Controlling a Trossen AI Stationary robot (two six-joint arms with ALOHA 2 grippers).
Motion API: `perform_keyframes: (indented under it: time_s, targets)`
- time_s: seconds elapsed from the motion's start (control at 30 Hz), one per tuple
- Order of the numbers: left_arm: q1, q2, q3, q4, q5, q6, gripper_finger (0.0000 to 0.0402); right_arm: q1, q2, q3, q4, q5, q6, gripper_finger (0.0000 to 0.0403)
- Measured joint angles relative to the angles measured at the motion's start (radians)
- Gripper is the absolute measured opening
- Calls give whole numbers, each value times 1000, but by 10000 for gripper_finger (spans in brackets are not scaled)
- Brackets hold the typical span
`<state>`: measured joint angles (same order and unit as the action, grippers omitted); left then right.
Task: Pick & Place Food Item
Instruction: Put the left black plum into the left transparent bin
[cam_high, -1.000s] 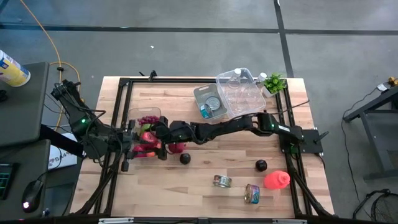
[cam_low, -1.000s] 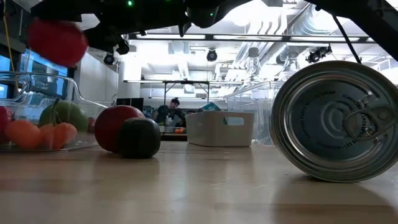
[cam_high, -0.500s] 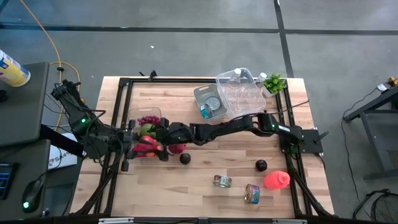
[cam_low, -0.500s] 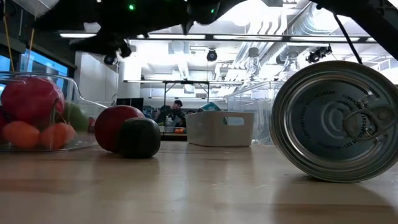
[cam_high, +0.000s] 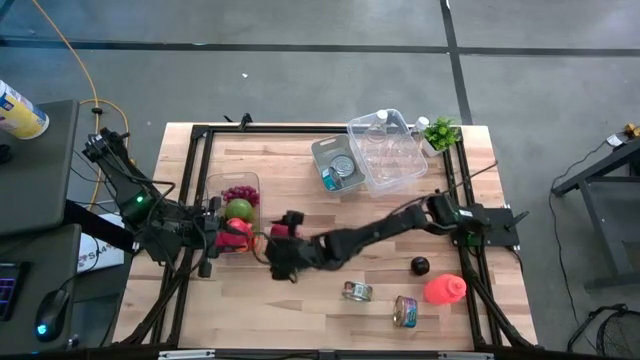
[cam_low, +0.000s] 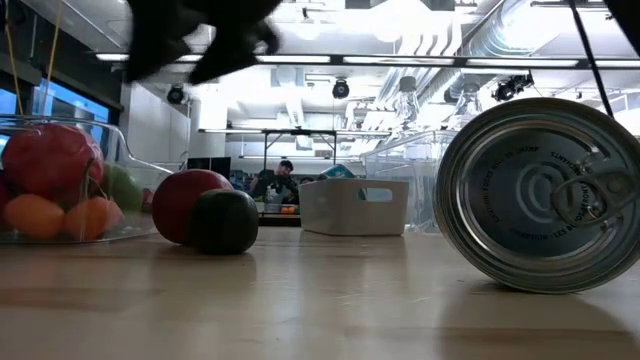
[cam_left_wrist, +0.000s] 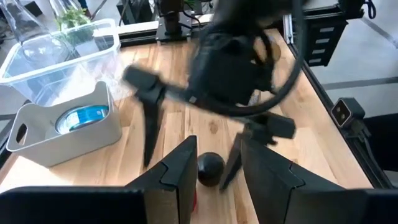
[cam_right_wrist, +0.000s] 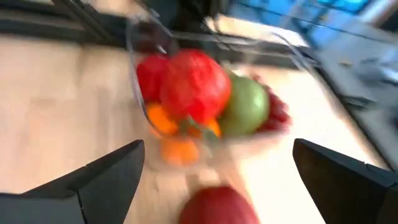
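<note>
Beside the clear bowl (cam_high: 236, 205) at the table's left edge, we see our right gripper (cam_high: 283, 245) with jaws spread wide and empty, hanging above the red apple (cam_low: 190, 205) and the dark round fruit (cam_low: 225, 222) on the wood. A red fruit (cam_right_wrist: 194, 86) lies on top of the bowl's pile. Our left gripper (cam_left_wrist: 214, 165) waits beside the bowl, jaws part open, grasping nothing, probably keeping clear.

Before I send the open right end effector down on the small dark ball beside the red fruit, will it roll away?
Probably. The dark ball looks round and smooth and sits on bare wooden table, so an off-centre touch could send it off. The red fruit beside it may block one side. It looks firm, so the right end effector should straddle it squarely.
</note>
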<state>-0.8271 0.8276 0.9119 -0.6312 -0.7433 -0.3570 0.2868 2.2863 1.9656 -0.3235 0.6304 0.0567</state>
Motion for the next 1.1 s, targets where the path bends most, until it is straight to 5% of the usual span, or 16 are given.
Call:
perform_keyframes:
  time_s: [0.37, 0.57, 0.73, 1.1]
  targets:
    - [0, 9, 0, 8, -43, 41, 119, 168, -85, -1, -618, 406, 430, 396]
    - [0, 47, 0, 27, -43, 91, 119, 279, -143, -2, -1234, 600, 1146, 396]
    - [9, 120, 0, 50, -42, 134, 119, 389, -231, -129, -1147, 650, 1151, 396]
    - [111, 311, 0, 97, -14, 217, 119, 561, -448, -491, -1243, 638, 1633, 396]
